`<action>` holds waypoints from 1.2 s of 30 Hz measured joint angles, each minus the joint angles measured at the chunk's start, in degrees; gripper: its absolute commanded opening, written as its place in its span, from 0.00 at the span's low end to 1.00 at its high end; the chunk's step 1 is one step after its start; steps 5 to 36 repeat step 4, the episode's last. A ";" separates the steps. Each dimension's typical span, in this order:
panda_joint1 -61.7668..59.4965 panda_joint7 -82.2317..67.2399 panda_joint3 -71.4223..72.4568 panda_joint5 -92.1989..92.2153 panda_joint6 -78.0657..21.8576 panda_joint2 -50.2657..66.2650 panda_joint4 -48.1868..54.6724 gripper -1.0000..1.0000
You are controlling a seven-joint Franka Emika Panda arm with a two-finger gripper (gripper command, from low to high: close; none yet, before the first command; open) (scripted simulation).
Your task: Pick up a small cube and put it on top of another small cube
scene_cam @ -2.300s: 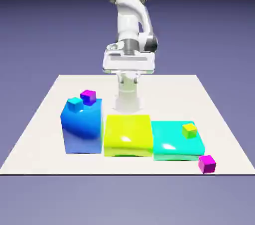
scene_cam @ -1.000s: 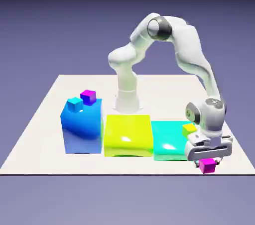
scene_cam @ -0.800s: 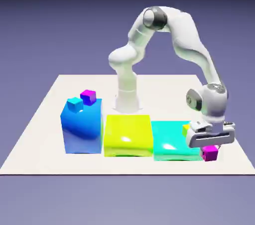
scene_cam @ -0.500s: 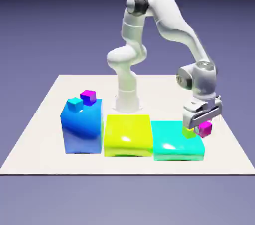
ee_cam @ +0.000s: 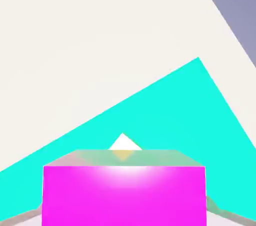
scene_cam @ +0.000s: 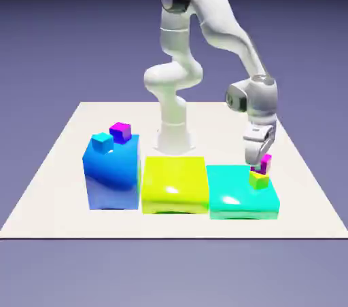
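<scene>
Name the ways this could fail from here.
The magenta cube sits at or just above the lime cube, looking slightly off to the exterior view's right, so it might tip off once left unsupported.

The gripper's fingertips flank the magenta cube closely; if they brush it while withdrawing, they could drag it along.

The lime cube rests near the edge of the turquoise block, so a sideways nudge could push it off.

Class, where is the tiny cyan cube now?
In the exterior view, the tiny cyan cube sits toward the left, atop the blue block, beside the tiny violet-purple cube.
</scene>
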 measured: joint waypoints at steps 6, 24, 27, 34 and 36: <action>-0.13 -0.45 -0.15 0.70 -9.13 -8.30 0.84 1.00; -0.13 -0.45 -0.15 0.70 -9.13 -8.30 0.84 1.00; -0.13 -0.45 -0.15 0.70 -9.13 -8.30 0.84 1.00; -0.13 -0.45 -0.15 0.70 -9.13 -8.30 0.84 1.00; -0.13 -0.45 -0.15 0.70 -9.13 -8.30 0.84 1.00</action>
